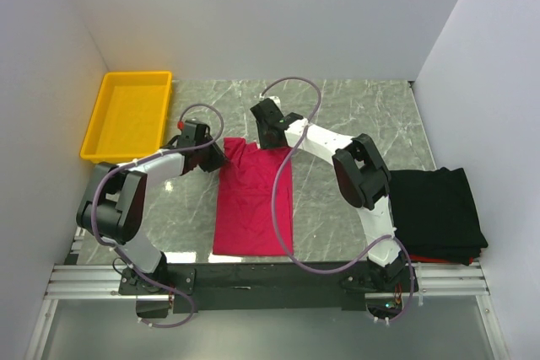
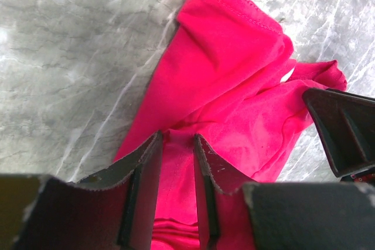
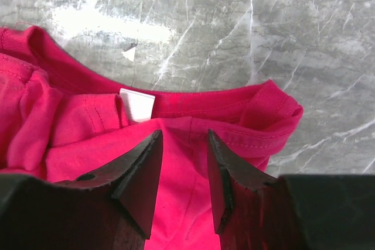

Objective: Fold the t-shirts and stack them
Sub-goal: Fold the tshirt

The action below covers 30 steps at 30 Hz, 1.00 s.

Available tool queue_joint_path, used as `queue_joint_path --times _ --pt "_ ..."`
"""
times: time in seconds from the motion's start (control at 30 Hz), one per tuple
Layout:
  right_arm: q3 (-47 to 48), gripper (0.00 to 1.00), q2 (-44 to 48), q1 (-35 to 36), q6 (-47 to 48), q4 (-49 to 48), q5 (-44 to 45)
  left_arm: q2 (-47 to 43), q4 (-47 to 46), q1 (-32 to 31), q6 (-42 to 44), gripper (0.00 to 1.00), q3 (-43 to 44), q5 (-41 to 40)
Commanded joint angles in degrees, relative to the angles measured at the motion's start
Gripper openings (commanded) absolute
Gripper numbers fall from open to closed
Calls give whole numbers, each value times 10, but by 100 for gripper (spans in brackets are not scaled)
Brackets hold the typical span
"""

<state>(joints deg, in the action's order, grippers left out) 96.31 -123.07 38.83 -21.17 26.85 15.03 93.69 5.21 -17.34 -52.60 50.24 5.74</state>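
Pink t-shirt (image 1: pixel 253 204): lies on the table between the two arms, as a long narrow strip that runs from the near edge toward the far side.
Far end of it: the collar is here; the cloth is bunched and wrinkled, not flat like the near part.
White label (image 3: pixel 136 105): sits inside the collar, just beyond the tips of the right gripper.
Black t-shirt (image 1: pixel 439 208): lies folded at the right side of the table, beside the right arm, well apart from the pink one.
Left gripper (image 2: pixel 177 137): low over the far left corner of the pink t-shirt. Its fingers stand a little apart with pink cloth in the narrow gap; I cannot tell if they pinch it.
Right gripper (image 3: pixel 184 134): at the collar. Its fingers are apart, tips down at the cloth, and the cloth in the gap looks flat and not clamped.
Both grippers: near each other at the same far end.
Yellow tray (image 1: pixel 137 76): at the far left corner of the table.
Table (image 1: pixel 363 115): grey marble pattern.
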Motion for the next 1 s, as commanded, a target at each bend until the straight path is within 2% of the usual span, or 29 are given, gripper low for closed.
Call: queue_joint_path --times 0.0,0.33,0.53,0.63,0.7,0.83,0.97 --pt "7 43 9 -2 -8 0 17 5 -11 -6 6 33 21 1" --pt "-6 40 1 -2 -16 0 5 14 -9 -10 6 31 28 1" --pt "-22 36 6 -2 -20 -7 1 17 -11 -16 4 24 28 2" --pt "-25 30 8 -2 -20 -10 -2 16 -11 -17 4 20 27 1" --pt "-26 22 9 -2 -23 -10 -1 13 -12 -19 4 15 26 3" --pt "-35 0 20 -3 -27 -10 3 9 -8 -22 6 7 25 8" --pt "-67 0 55 -10 -38 -22 8 -8 -6 -25 7 1 21 12"
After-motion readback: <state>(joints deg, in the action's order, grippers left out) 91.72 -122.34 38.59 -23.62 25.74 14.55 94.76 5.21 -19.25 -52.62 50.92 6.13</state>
